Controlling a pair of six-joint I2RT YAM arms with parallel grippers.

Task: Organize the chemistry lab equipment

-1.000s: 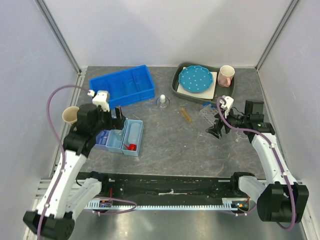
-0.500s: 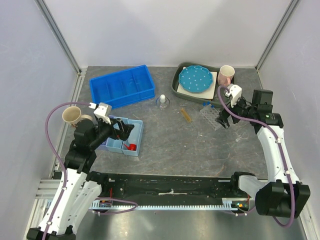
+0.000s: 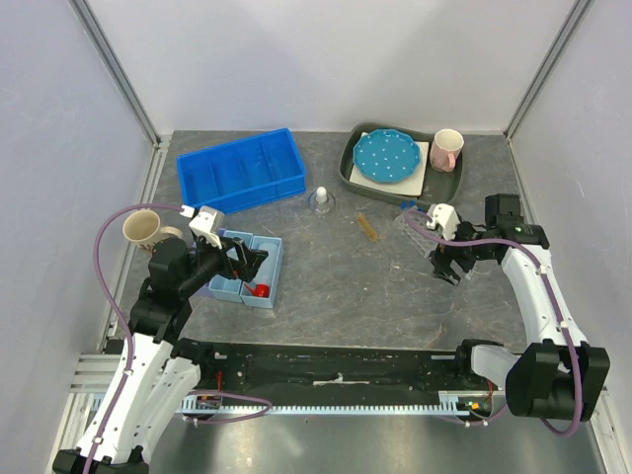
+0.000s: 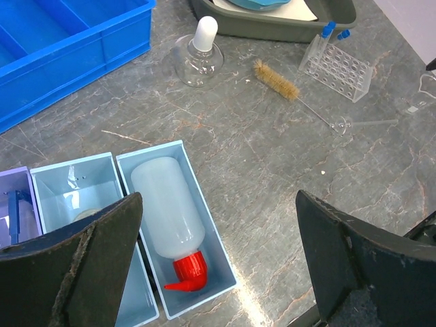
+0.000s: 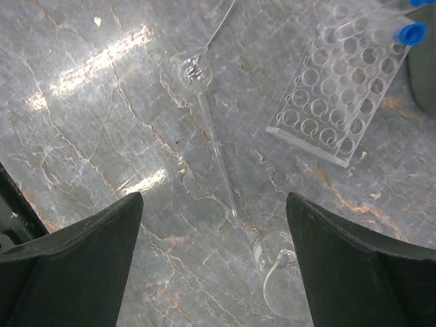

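My left pincer [image 4: 218, 199] hangs spread wide, nothing between its jaws, over the grey desk [image 4: 272, 177]. Just under it the red-capped white squeeze bottle [image 4: 165, 204] lies on its side in a pale blue tray [image 4: 216, 248], red cap pointing toward the desk's near edge. A second pale blue tray [image 4: 68, 194] sits touching it on the left; what lies inside is too dim to name. Farther out, the white-capped dropper bottle [image 4: 197, 58] stands upright on the bare desk near the big blue bin [image 4: 68, 54]. The amber brush [image 4: 276, 78] lies flat between the dropper bottle and the clear tube rack [image 4: 337, 68]. Blue-capped tubes [image 4: 329, 28] stand at the rack's far end, just beside the grey tray [image 4: 272, 24].

My right pincer [image 5: 214, 197] is likewise spread and empty, above a thin long-stemmed glass piece [image 5: 211, 143] lying flat on the desk. A second small glass piece [image 5: 276, 269] lies near the stem's end, and the tube rack stands apart from both. From above, the blue polka-dot plate [image 3: 388, 157] and pink mug [image 3: 446, 150] sit in the grey tray, and a beige mug [image 3: 141, 229] stands by my left arm.
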